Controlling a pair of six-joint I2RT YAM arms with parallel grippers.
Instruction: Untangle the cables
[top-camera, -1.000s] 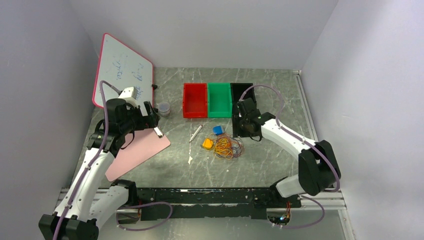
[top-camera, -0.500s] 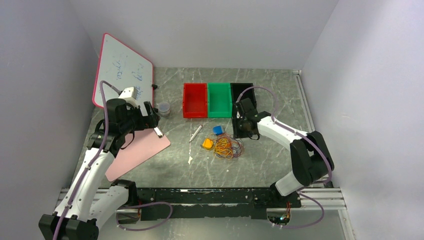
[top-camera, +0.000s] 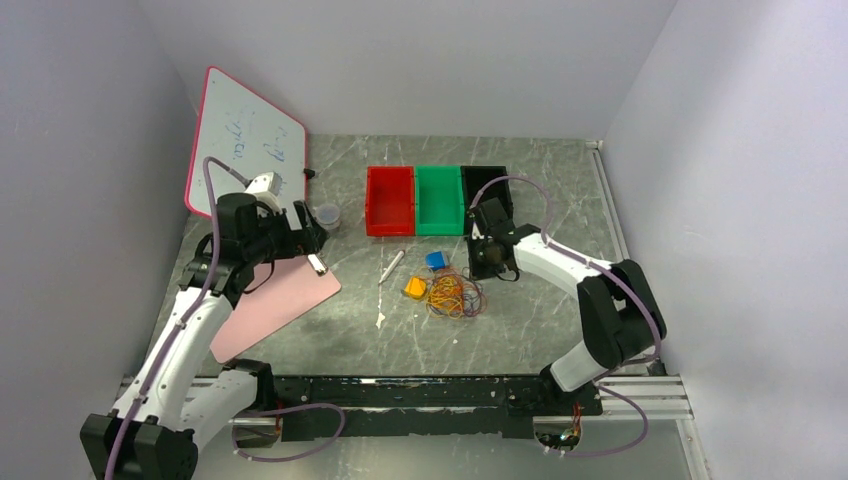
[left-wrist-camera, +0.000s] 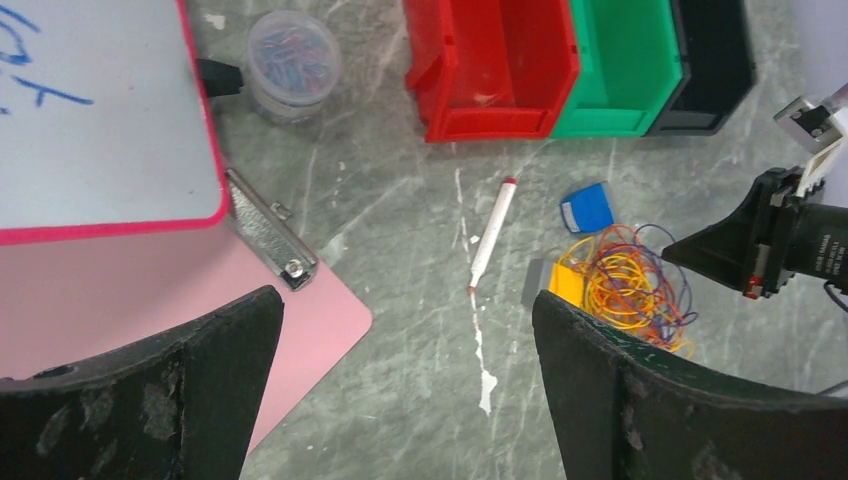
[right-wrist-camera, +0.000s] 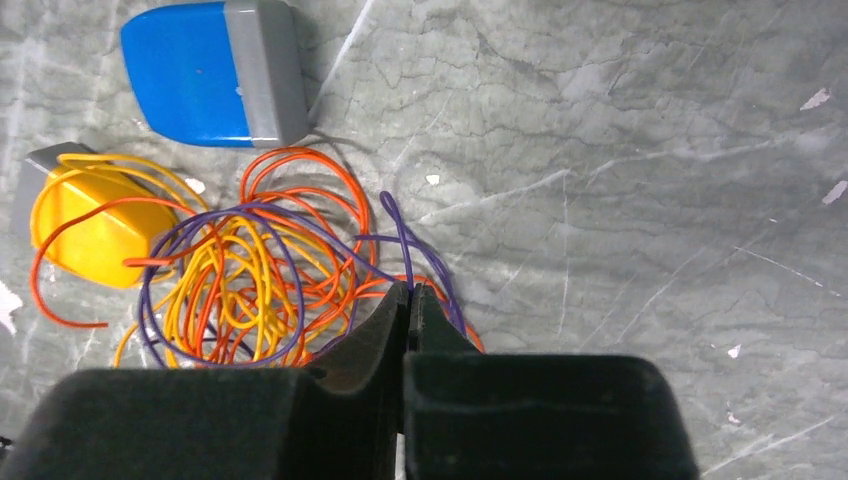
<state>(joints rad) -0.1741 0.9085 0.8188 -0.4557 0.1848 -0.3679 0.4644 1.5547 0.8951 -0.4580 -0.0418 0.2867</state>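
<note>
You are looking at a grey, white-veined marble-patterned tabletop (top-camera: 520, 330) that is sitting enclosed by plain pale lavender-grey walls (top-camera: 420, 60) on three sides; soft, even light is falling across it, casting only faint shadows.

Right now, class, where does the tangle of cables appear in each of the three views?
Top view: cables mid-table, below the green bin.
Left wrist: right of centre, right of the white pen.
Right wrist: left of centre, just above the left pincer.
Shared landmark: blue block beside the tangle.
</note>
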